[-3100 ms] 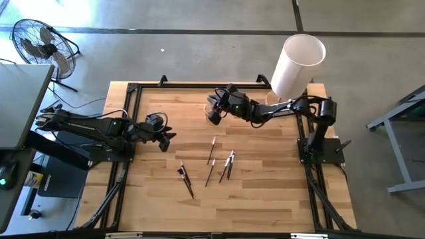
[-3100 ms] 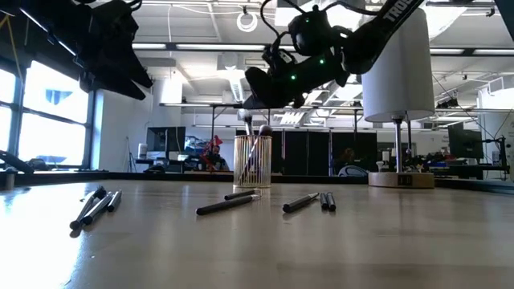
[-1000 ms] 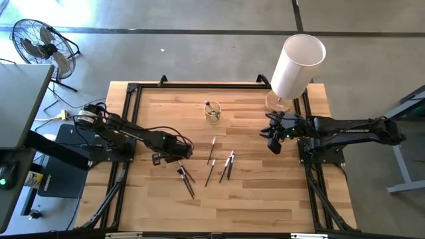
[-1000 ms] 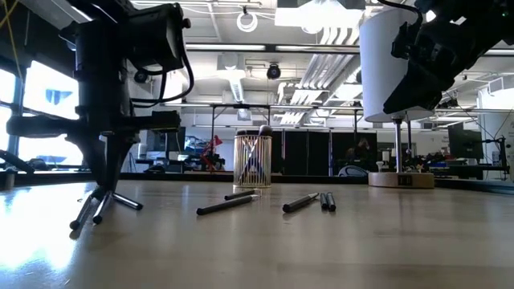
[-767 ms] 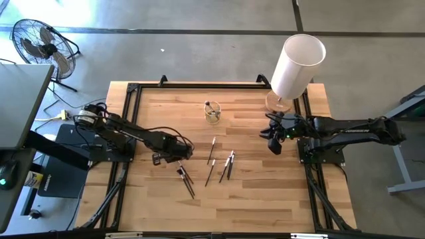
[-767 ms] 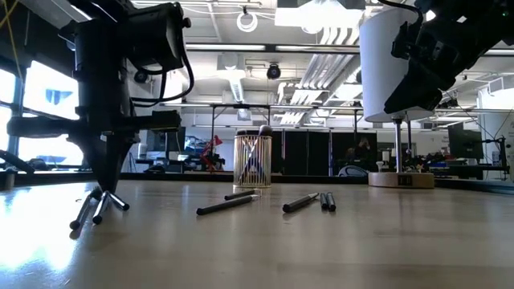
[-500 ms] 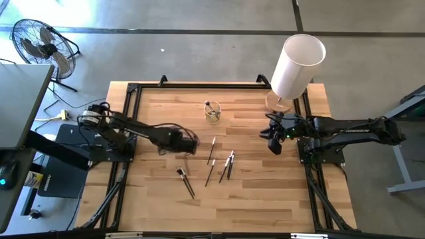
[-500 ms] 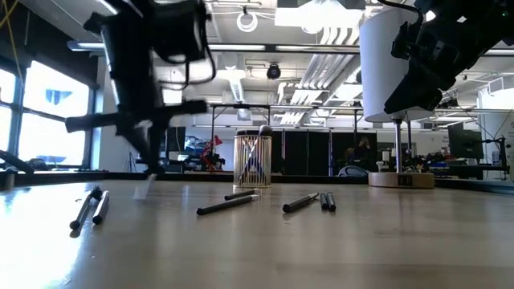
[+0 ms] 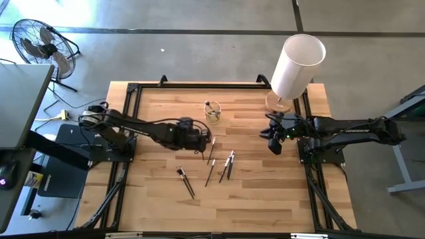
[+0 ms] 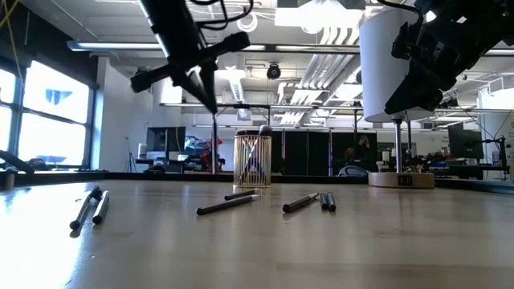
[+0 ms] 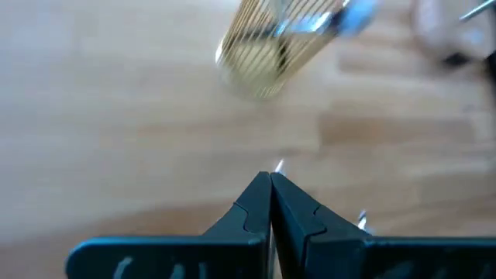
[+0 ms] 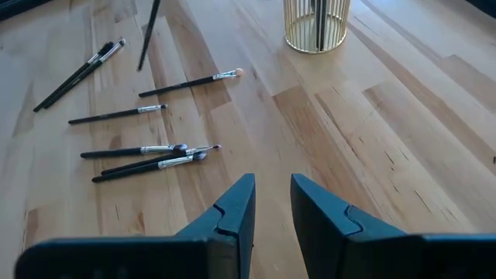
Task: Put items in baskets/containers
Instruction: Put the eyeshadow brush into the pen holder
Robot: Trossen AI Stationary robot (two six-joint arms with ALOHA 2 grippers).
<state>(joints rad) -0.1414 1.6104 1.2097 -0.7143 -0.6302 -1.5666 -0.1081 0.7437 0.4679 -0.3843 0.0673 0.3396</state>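
Pale wooden planks make up the table (image 9: 252,199), framed by a dark metal rail, with grey concrete floor around it and a black fan (image 9: 40,43) standing off the far left corner. At the far right corner a tall white cylinder (image 9: 297,64) rises on a round wooden base. Near the far middle stands the cup (image 9: 212,114), a small yellowish container with fine vertical ribs, holding a couple of brushes upright. The left gripper (image 9: 201,141) hangs above the table just left of centre, its fingers pressed together on a thin dark brush (image 10: 211,104); in the left wrist view only a silvery sliver shows at the fingertips, and the cup there is blurred. On the boards lie slender dark-handled brushes: one (image 9: 212,150) just beside the left gripper, three (image 9: 226,166) clustered at centre, and a pair (image 9: 185,180) nearer and to the left. The right gripper (image 9: 273,144) waits raised at the right edge, fingers narrowly parted, holding nothing
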